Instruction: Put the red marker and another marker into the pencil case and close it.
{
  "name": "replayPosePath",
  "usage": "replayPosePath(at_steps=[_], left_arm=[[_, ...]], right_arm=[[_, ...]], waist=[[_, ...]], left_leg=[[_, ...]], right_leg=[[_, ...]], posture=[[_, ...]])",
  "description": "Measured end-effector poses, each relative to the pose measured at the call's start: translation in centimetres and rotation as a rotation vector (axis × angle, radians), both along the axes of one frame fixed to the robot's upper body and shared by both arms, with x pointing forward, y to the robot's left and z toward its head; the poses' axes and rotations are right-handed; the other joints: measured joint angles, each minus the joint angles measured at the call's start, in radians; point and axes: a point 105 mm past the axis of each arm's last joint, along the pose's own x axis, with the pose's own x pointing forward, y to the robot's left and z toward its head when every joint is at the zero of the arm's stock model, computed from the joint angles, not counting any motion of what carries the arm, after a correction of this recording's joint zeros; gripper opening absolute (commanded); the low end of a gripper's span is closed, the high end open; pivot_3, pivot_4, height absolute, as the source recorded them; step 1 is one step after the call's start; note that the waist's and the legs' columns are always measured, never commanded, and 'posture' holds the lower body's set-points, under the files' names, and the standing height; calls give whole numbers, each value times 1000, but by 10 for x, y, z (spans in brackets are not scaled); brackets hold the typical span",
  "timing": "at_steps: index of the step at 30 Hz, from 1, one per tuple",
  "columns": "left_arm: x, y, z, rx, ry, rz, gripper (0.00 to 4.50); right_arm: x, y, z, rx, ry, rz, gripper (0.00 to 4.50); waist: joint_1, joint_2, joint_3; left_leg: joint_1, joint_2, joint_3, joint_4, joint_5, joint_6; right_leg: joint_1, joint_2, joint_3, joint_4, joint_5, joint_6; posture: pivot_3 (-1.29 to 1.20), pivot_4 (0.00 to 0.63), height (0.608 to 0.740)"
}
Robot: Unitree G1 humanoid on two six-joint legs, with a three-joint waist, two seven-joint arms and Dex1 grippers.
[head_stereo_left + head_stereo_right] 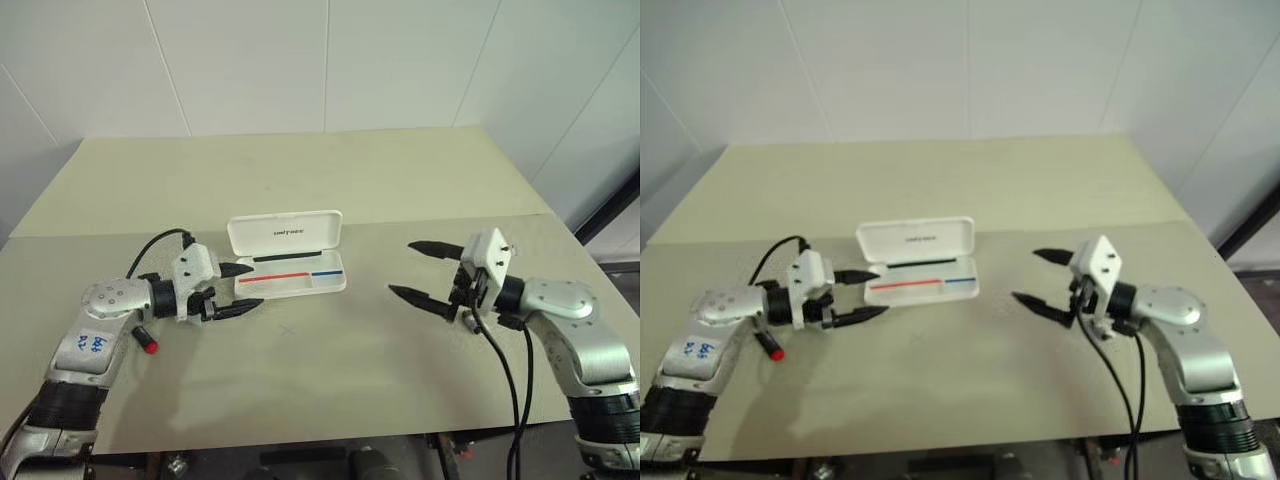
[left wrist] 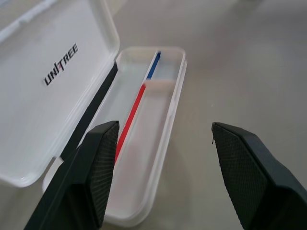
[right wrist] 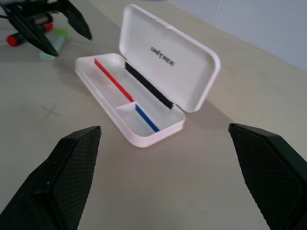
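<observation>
Pencil case: a flat white box with rounded corners is seen lying open near the middle of the table; its lid is raised at the far side, with small dark lettering on the inner face. A red and blue stripe is seen along the tray, and a dark strip along the hinge. No marker is seen inside the tray.

Red marker: it is seen lying on the table beside the left forearm, well apart from the case on the robot's left; only its red end and a short dark stretch are visible past the arm.

Another marker: a green and pale mint highlighter is seen in the right wrist view, lying on the table just beside the red marker and partly hidden behind the left gripper.

Left gripper: it is held just beside the left end of the case, pointed toward it; its fingers are spread apart and nothing is grasped between them.

Right gripper: it is held above the table to the right of the case, well apart from it, pointed toward it; its fingers are spread wide and nothing is grasped.
</observation>
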Motion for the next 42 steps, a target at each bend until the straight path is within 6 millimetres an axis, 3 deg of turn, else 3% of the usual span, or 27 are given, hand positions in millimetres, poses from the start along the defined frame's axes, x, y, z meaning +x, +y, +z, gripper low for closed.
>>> replayPosePath(at_steps=[8, 25, 35, 42], left_arm=[[20, -1, -12, 109, 58, -24, 3260], [31, -8, -32, 218, 116, -79, 3260], [39, -19, -31, 222, 121, -107, 156], [40, -23, -31, 226, 119, -119, 4]], right_arm=[[-4, 21, -5, 41, 15, 53, 4500], [-6, 31, 3, 122, -34, -4, 4500], [-6, 32, 7, 133, -52, -22, 4500], [-6, 32, 8, 134, -53, -26, 4500]], waist=[[-1, 0, 0], [2, 0, 0], [24, 0, 0], [25, 0, 0]], left_leg=[[-1, 0, 0, 0, 0, 0], [-1, 0, -1, 1, 1, 0], [0, -1, -2, 3, 1, 0], [0, -1, -2, 3, 3, 0]], right_leg=[[-1, 0, -1, 0, 0, 0], [-1, 0, -1, 3, 0, 0], [0, 0, -2, 4, 0, 0], [0, 0, -2, 5, 0, 0]], posture=[[0, 150, 740], [0, 150, 740], [0, 150, 740], [0, 150, 740]])
